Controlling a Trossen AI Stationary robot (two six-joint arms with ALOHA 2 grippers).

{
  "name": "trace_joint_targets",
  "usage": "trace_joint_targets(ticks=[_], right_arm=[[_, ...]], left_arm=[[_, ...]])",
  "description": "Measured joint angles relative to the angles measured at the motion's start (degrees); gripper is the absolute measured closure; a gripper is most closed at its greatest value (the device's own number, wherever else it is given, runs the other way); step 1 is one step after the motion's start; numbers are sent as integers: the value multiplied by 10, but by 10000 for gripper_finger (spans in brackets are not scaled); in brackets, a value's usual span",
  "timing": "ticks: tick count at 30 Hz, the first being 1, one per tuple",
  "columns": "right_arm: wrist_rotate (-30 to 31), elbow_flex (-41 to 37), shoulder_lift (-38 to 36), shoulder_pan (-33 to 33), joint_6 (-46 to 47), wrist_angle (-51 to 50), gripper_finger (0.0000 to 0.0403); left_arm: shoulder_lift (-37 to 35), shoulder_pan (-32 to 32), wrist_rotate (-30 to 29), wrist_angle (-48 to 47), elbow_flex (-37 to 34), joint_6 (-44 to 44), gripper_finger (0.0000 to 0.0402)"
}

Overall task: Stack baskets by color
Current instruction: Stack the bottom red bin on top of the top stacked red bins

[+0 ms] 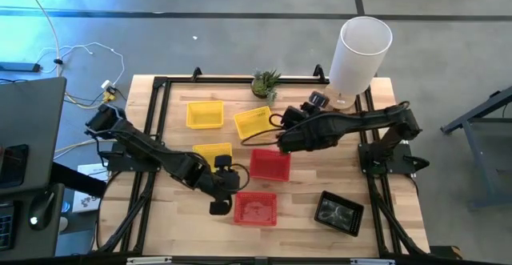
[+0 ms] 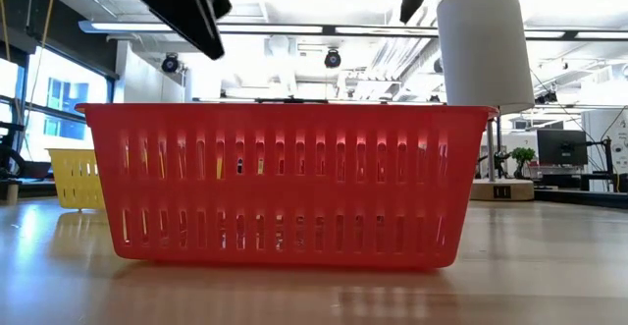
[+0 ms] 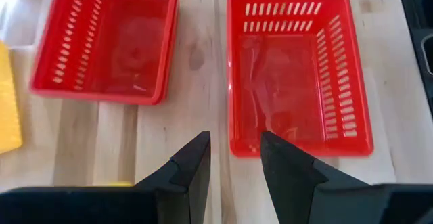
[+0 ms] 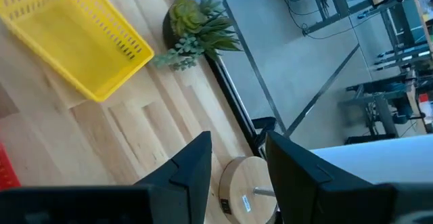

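Observation:
Two red baskets rest flat on the wooden table, one (image 1: 270, 164) at mid-table and one (image 1: 255, 208) near the front edge. Three yellow baskets (image 1: 205, 114), (image 1: 254, 122), (image 1: 213, 153) lie toward the far left, and a black basket (image 1: 339, 213) sits at the near right. My left gripper (image 3: 233, 137) is open, hovering just short of the near red basket's (image 3: 298, 68) short rim, touching nothing. My right gripper (image 4: 237, 139) is open and raised above the table near the tilted yellow basket (image 4: 74, 41).
A tall white cylinder (image 1: 360, 53) on a round wooden base (image 4: 247, 190) stands at the far right corner. A small potted plant (image 1: 266, 82) sits at the far edge. A black metal frame (image 1: 160, 85) runs along the table's sides.

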Motion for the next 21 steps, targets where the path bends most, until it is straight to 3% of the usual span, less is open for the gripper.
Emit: trace_joint_targets(ticks=[7,21], right_arm=[[5,0,-35,-18,6,0,277],[-16,0,-45,-32,0,0,277]], left_arm=[[48,2,26,57,0,7,286],[118,6,14,97,0,21,286]])
